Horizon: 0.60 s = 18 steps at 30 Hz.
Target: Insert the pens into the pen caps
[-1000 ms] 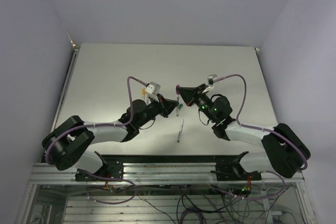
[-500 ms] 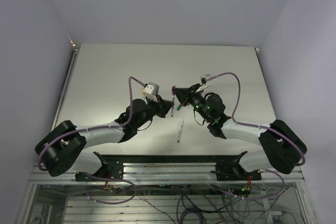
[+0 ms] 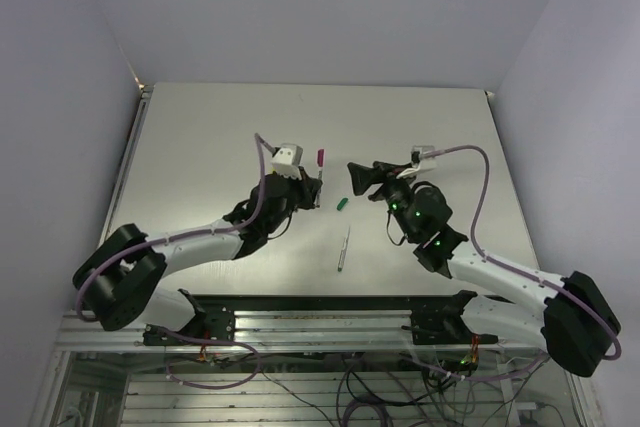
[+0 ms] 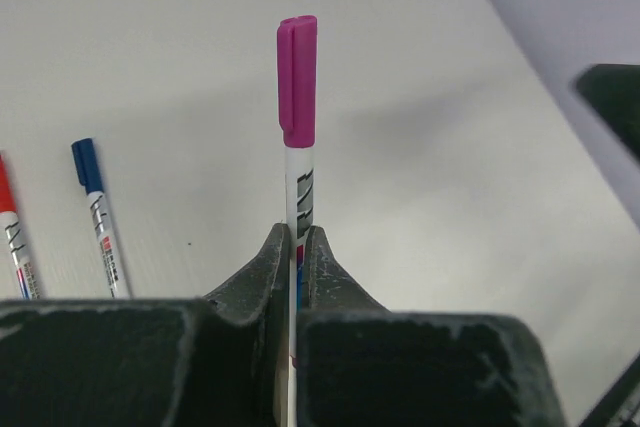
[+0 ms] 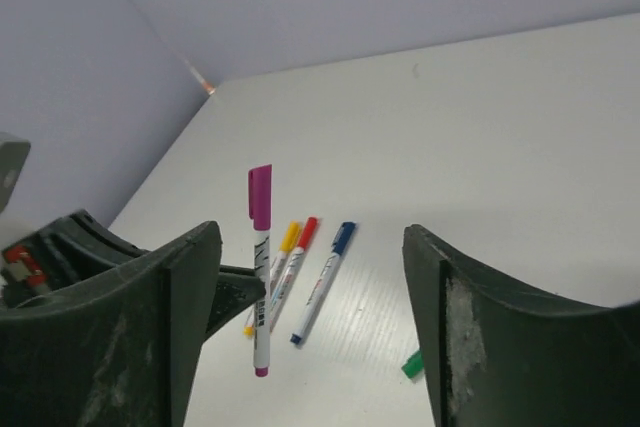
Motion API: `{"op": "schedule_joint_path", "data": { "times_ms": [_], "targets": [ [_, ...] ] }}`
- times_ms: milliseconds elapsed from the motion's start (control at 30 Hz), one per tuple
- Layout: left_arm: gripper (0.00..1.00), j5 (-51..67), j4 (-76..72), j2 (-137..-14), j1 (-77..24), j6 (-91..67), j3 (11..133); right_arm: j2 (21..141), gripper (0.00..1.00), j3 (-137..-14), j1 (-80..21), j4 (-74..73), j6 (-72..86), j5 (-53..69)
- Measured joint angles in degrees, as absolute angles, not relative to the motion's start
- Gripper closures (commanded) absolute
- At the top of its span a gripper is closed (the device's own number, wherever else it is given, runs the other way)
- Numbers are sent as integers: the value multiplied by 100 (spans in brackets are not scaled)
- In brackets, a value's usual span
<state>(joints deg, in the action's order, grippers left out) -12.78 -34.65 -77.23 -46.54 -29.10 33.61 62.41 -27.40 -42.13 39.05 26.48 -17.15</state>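
Note:
My left gripper (image 4: 296, 237) is shut on a white pen (image 4: 299, 182) that stands upright and wears a purple cap (image 4: 297, 77). From above, that cap (image 3: 321, 157) sticks out past the left gripper (image 3: 316, 187). My right gripper (image 3: 357, 178) is open to the right of it, holding nothing. In the right wrist view the held pen (image 5: 261, 277) hangs in front of the open right gripper (image 5: 312, 232). A loose green cap (image 3: 341, 204) lies on the table between the arms, and an uncapped pen (image 3: 344, 249) lies nearer the bases.
Three capped pens lie together on the table beyond the held one: yellow (image 5: 285, 244), red (image 5: 300, 242) and blue (image 5: 325, 277). The blue pen (image 4: 100, 217) and the red pen (image 4: 12, 237) also show left of my left fingers. The table's side wall (image 5: 100, 97) rises at the left.
The right gripper has opened, let go of the purple cap and drawn back to the right. The left gripper has carried the capped pen away from it, toward the far side.

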Motion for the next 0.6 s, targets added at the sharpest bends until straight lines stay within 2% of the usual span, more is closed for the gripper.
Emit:
{"op": "schedule_joint_path", "data": {
  "times_ms": [167,367,600],
  "targets": [
    [93,-1627,-2917,-8530,-4654,-2746,4056,5802,17,-2613,-4211,3411,2816,-2574],
    [93,-1933,-2458,-9515,-4613,-2593,4683,5782,17,-2611,-4139,2324,3240,-3564],
    [93,-2062,-2069,-10324,-4410,-2550,5162,5745,20,-2604,-4123,1831,3345,-3957]
  ]
}}
